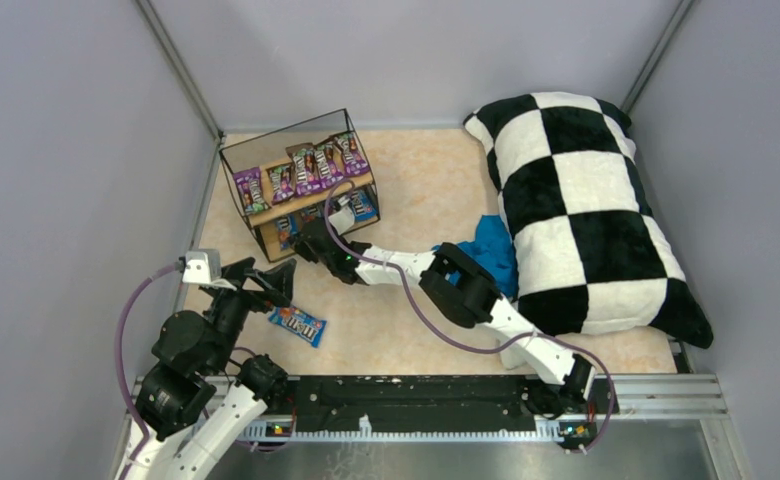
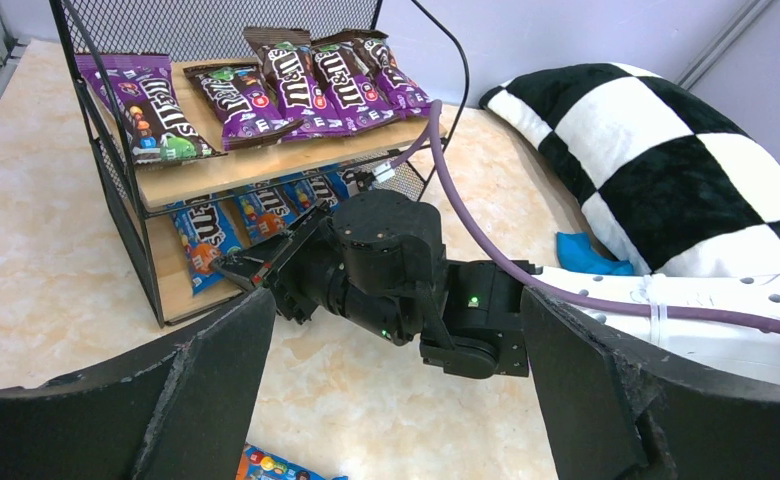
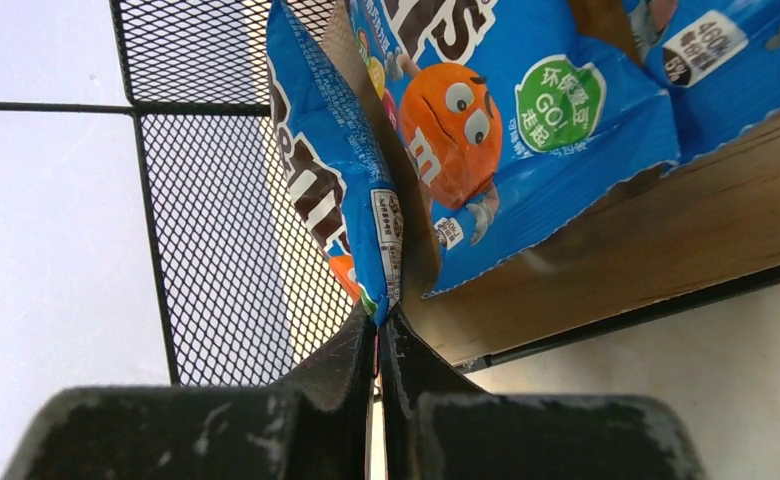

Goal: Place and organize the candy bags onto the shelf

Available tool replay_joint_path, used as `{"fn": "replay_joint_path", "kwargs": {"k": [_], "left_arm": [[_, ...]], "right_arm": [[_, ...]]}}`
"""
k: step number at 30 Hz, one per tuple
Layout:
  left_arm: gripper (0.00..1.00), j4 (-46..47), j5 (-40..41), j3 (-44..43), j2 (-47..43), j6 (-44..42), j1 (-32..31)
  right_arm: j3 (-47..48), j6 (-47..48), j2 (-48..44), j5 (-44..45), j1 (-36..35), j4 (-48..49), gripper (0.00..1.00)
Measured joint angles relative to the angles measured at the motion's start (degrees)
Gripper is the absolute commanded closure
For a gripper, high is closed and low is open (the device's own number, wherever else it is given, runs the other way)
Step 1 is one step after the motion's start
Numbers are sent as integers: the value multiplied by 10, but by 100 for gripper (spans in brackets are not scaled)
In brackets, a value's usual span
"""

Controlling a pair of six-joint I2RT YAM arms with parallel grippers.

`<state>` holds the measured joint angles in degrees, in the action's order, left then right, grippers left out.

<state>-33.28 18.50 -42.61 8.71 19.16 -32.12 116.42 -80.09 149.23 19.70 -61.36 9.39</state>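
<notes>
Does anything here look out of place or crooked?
Yes. One blue candy bag lies on the table, off the shelf, near the open left gripper. At the lower board, the right gripper pinches another blue bag, which stands on edge beside a flat one.

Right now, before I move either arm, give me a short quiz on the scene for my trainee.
1. True or false: the left gripper is open and empty, near a loose blue bag.
2. On the shelf, the top board holds which? A blue bags, B purple bags, C nothing.
3. Fill in: the right gripper is shut on a ___ candy bag at the lower board.
Key: 1 true; 2 B; 3 blue.
</notes>
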Motion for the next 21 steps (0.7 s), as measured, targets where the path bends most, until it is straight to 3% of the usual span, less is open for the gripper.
{"fn": "replay_joint_path", "kwargs": {"k": [13,21], "left_arm": [[1,0,0,0,0,0,0],[1,0,0,0,1,0,0]], "right_arm": [[3,2,0,2,15,-13,97],[-21,2,-4,1,23,5,84]]}}
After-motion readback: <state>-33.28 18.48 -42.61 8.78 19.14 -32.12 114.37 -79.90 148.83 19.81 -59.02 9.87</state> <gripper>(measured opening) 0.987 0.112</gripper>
